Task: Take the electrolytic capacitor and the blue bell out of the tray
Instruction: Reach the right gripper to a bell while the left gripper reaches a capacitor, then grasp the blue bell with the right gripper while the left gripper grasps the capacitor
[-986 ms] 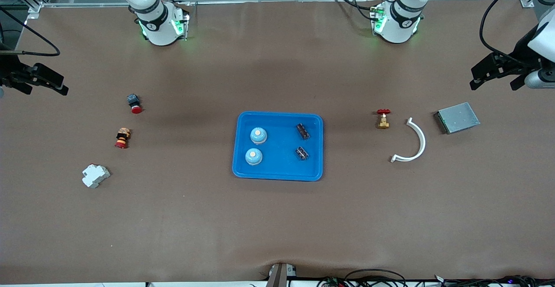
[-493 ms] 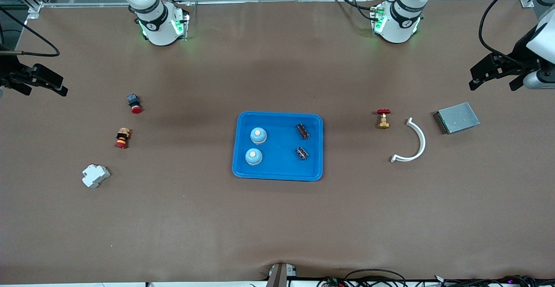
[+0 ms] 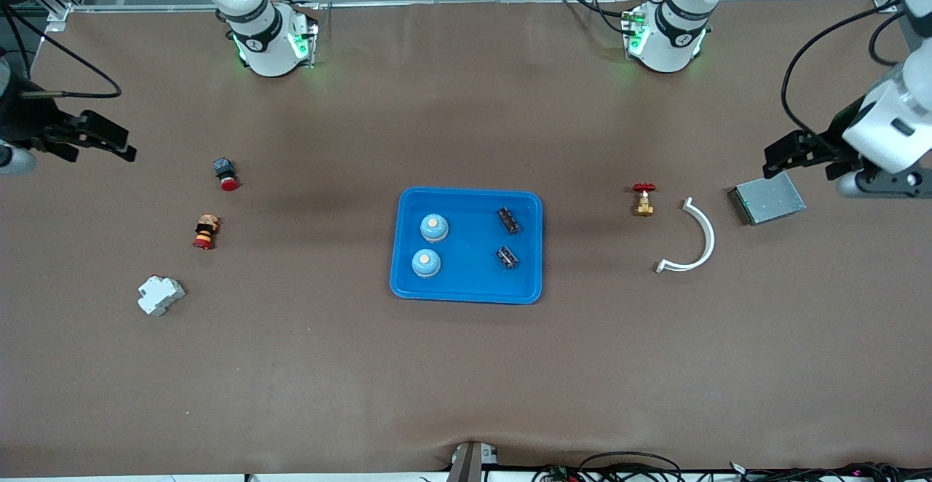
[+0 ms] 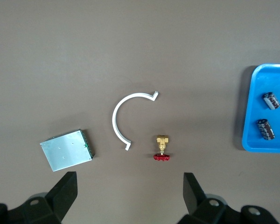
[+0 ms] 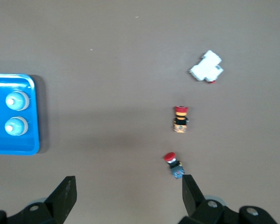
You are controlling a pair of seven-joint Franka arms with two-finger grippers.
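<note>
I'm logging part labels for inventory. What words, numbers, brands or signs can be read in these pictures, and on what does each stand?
No text can be read.
Arm bases: each bears a small round mark on its black band, too small to read.
Capacitors: light marks on the sleeves, too blurred to read.
Bells, metal box, white breaker: no lettering visible.

Left claw point(image 3: 801, 154) open, aloft; right claw point(image 3: 102, 141) open, aloft

Blue tray point(image 3: 408, 285), pale blue bells point(image 3: 434, 227), dark, perhaps striped capacitors point(image 3: 508, 220), brown table point(image 3: 466, 380)
</note>
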